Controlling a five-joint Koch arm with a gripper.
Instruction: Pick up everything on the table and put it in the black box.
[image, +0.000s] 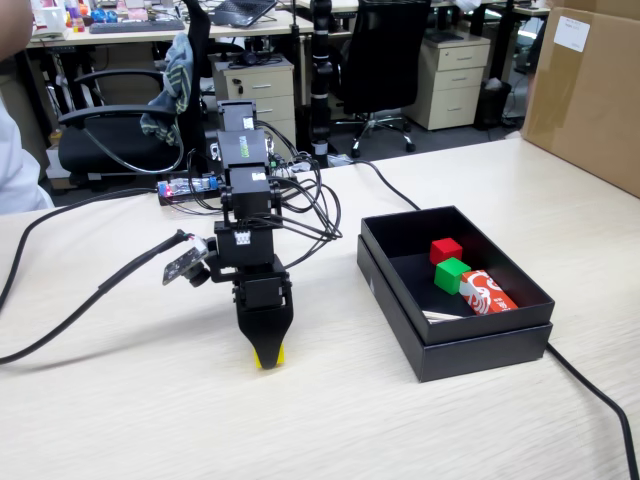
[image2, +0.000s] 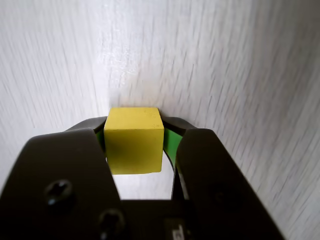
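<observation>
A small yellow cube (image2: 133, 141) sits between my gripper's (image2: 134, 135) black jaws, pressed by green pads on both sides. In the fixed view the gripper (image: 268, 352) points straight down at the pale wood-grain table (image: 120, 420), and the yellow cube (image: 268, 356) shows at its tip, at or just above the surface. The black box (image: 480, 340) stands to the right of the arm, about a hand's width away.
Inside the box lie a red cube (image: 446, 249), a green cube (image: 452, 274) and a red-and-white packet (image: 487, 292). Black cables (image: 60, 320) run across the table left of the arm and one (image: 600, 400) runs right of the box. A brown carton (image: 590, 90) stands at the back right.
</observation>
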